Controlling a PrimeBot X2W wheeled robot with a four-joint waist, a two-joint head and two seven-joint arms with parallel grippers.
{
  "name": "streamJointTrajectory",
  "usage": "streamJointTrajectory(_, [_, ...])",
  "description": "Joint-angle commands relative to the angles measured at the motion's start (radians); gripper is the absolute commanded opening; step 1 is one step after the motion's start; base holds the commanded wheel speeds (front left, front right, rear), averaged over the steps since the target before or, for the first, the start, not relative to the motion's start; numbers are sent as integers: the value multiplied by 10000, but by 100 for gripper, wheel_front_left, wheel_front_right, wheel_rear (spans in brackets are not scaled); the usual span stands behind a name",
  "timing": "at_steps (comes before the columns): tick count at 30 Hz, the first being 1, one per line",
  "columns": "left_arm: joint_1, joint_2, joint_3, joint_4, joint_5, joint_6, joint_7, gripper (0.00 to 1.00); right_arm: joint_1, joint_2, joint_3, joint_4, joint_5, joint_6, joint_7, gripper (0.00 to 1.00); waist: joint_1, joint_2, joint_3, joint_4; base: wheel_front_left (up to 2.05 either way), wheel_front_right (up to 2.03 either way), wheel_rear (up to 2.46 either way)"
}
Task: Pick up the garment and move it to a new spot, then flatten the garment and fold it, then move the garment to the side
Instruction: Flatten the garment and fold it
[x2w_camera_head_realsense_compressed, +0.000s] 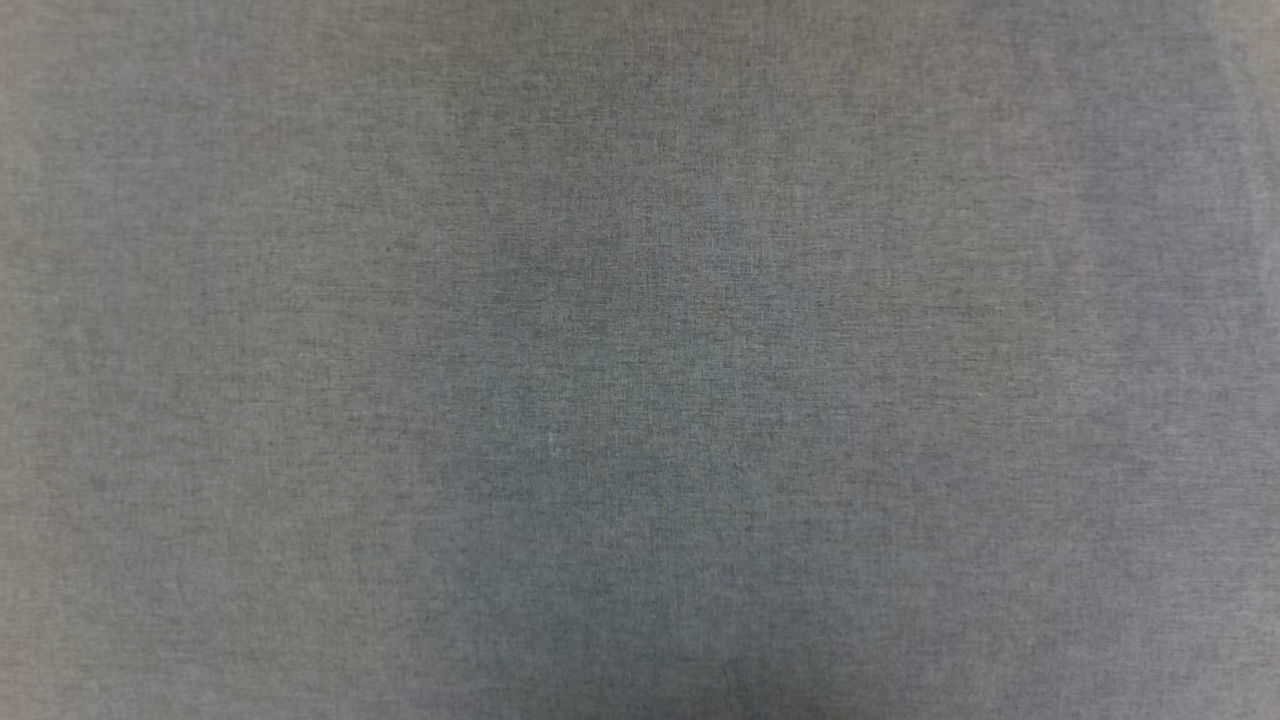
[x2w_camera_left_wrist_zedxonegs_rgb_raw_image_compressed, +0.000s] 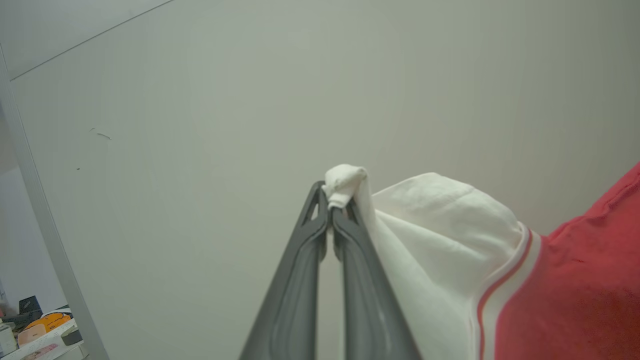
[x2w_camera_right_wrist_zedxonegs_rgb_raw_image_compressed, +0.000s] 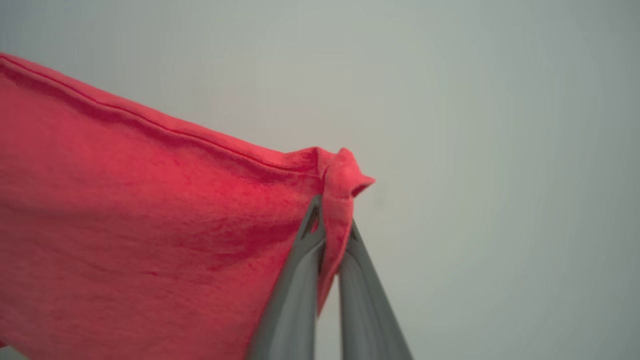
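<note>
Left wrist view: my left gripper (x2w_camera_left_wrist_zedxonegs_rgb_raw_image_compressed: 333, 204) is clamped on a bunched tip of the white sleeve (x2w_camera_left_wrist_zedxonegs_rgb_raw_image_compressed: 440, 225), with a small knot of white cloth standing proud above the fingertips. From this clamp the garment (x2w_camera_left_wrist_zedxonegs_rgb_raw_image_compressed: 575, 280) runs off to the right of that view, first the sleeve, then the striped trim, then the red body. Behind it is a plain pale wall (x2w_camera_left_wrist_zedxonegs_rgb_raw_image_compressed: 200, 150).

Right wrist view: my right gripper (x2w_camera_right_wrist_zedxonegs_rgb_raw_image_compressed: 334, 214) is clamped on a red corner at the end of a stitched hem (x2w_camera_right_wrist_zedxonegs_rgb_raw_image_compressed: 165, 131). From this clamp the cloth spreads to the left of that view, and the hem line rises away from the jaws.

Head view: a grey woven surface (x2w_camera_head_realsense_compressed: 640, 360), seen close. I cannot tell from it how high the cloth hangs over any support.

Governing relation: the garment lies inward of both jaws, slung between them. Its held axis runs from the sleeve clamp to the hem clamp. Neither arm is nearer, because each holds one end.

Judgement: the garment is lifted and the carry to a new spot is in hand. Flattening and folding are not yet done. The coming move calls for both arms to travel together and keep their spacing. If they close up, the span will sag. If they spread, a small pinch may slip out, the white knot being the less secure.
</note>
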Motion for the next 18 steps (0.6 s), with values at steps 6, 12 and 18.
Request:
streamJointTrajectory(6, [334, -36, -267, 817, -419, -25, -587, 0, 91, 137, 857, 779, 422, -7, -516, 0, -1, 36, 377, 28, 0, 0, 0])
streamJointTrajectory(12, [1466, -104, -455, 1184, -870, -27, -969, 0, 1094, 351, 1708, 1333, 1217, -7, -1263, 0, -1, 36, 227, 48, 0, 0, 0])
streamJointTrajectory(18, [3282, -22, -639, 870, -1096, -24, -1079, 0, 2632, 386, 2689, 1299, 1846, -7, -1765, 0, -1, 36, -383, 91, 0, 0, 0])
